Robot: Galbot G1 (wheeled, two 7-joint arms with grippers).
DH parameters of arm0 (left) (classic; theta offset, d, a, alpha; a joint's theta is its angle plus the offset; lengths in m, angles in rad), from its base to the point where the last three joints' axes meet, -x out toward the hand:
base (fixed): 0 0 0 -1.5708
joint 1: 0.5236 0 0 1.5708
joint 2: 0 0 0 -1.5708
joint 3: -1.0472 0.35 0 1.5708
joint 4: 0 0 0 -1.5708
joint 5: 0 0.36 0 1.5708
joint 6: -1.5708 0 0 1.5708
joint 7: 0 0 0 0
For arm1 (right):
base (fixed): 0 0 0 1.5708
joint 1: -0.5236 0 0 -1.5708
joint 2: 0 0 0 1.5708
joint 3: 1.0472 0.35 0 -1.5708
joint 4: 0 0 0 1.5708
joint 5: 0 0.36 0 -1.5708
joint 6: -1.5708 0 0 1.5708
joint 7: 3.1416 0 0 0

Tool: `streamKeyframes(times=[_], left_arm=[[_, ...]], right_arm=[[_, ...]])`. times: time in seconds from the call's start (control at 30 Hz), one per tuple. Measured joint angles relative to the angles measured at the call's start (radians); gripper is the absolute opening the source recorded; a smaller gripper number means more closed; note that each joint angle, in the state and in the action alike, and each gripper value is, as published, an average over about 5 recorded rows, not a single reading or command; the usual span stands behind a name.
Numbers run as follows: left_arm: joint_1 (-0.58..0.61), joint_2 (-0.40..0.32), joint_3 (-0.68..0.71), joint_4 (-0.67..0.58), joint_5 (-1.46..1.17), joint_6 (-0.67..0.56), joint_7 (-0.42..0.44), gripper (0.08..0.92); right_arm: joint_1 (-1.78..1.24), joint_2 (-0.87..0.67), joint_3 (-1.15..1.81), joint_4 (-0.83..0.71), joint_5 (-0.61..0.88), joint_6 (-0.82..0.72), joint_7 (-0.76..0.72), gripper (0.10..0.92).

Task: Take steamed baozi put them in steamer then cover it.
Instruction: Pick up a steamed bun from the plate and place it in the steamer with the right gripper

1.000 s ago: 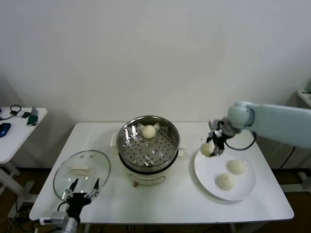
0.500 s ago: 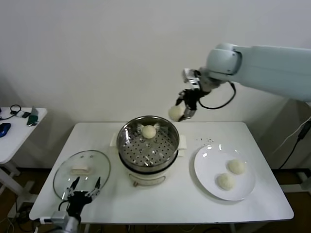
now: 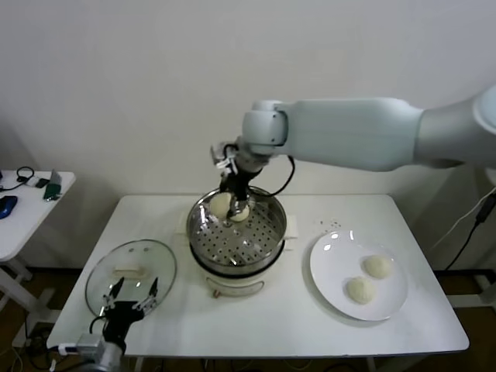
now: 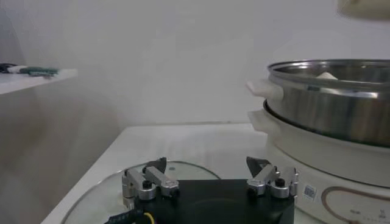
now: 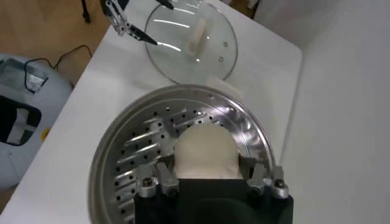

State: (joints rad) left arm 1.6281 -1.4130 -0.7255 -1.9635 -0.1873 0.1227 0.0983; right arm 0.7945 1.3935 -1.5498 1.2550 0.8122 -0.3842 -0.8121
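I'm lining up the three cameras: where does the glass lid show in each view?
Head view: the lid lies flat on the table, left of the steamer, just beyond the left gripper.
Left wrist view: its rim curves under the open fingers.
Right wrist view: it lies beyond the steamer, handle up.
Shared landmark: the steamer, in all three views.
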Motion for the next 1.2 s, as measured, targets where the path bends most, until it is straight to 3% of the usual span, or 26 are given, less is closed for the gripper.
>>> streamKeyframes(times=[0.43,1.2], left_arm=[[0.001,0.001,0.002,0.001,-0.003,-0.009,0.000,0.823],[-0.002,0.002,0.005,0.011,-0.005,-0.011,0.000,0.823]], right_arm=[[-0.141,0.101,0.005,-0.137,-0.121,0.011,0.011,0.696],[-0.189,0.134,-0.004,-0.198,-0.175,0.019,0.006,0.724]])
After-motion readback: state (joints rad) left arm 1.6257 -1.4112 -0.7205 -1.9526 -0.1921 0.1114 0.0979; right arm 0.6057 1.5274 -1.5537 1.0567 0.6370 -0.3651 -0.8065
